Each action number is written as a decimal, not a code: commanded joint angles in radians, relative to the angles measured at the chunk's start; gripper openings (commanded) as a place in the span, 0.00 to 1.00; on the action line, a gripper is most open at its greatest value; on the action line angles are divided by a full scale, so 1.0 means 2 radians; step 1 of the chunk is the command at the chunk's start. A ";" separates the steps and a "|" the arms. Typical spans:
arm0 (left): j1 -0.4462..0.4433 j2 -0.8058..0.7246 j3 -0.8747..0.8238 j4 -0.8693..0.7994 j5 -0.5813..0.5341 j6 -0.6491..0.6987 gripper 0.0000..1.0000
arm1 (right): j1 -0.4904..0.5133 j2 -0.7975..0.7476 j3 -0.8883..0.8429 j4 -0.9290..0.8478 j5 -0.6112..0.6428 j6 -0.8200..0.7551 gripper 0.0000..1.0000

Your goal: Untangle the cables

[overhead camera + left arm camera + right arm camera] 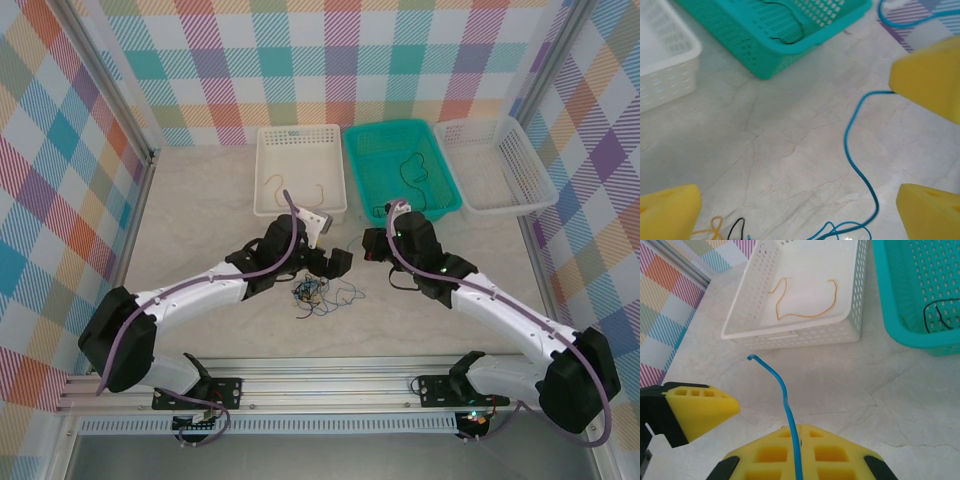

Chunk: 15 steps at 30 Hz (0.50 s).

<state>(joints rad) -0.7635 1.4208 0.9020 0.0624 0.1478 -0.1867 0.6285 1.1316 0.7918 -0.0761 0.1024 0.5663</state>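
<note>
Pale marbled table (200,220), three baskets in a row at its far edge, the teal perforated plastic basket (352,165) in the middle. It holds one thin black cord (415,165). The white perforated plastic basket (262,170) to its left holds one thin orange-tan cord (805,315). In the second white plastic basket (540,190) to its right, no cord can be made out. Both arms reach in just short of the teal basket. The right pincer (799,440) is closed on a thin blue cable (847,145), whose free tip pokes out beyond the fingers. The left pincer (800,212) gapes wide and holds nothing, with the blue cable trailing across the table between its fingers. Nearer the arm bases than the teal basket lies the small knot of mixed cables (315,293), with the blue strand running down into it. Judged step: drawing the blue strand free. Next move likely needs the left pincer to grip the blue strand while the right pulls away.
</note>
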 commanded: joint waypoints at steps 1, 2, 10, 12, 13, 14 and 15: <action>0.002 0.014 0.023 0.040 0.066 0.043 1.00 | -0.021 -0.012 0.020 0.007 -0.055 -0.028 0.00; 0.001 0.019 0.028 0.042 0.076 0.048 1.00 | -0.025 -0.015 0.025 0.005 -0.065 -0.033 0.00; 0.002 0.057 0.062 0.064 0.076 0.055 0.98 | -0.042 -0.030 0.057 -0.014 -0.127 -0.050 0.00; 0.003 0.066 0.071 0.068 0.074 0.049 0.92 | -0.043 -0.032 0.060 -0.013 -0.136 -0.049 0.00; 0.003 0.069 0.076 0.067 0.071 0.046 0.89 | -0.044 -0.033 0.061 -0.013 -0.137 -0.047 0.00; 0.004 0.072 0.079 0.066 0.068 0.044 0.85 | -0.045 -0.035 0.061 -0.013 -0.136 -0.046 0.00; 0.004 0.073 0.082 0.063 0.063 0.042 0.80 | -0.045 -0.036 0.060 -0.011 -0.135 -0.045 0.00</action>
<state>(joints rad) -0.7631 1.5547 1.0229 0.1570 0.2722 -0.0982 0.5476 1.0779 0.8867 -0.0978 -0.1265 0.4885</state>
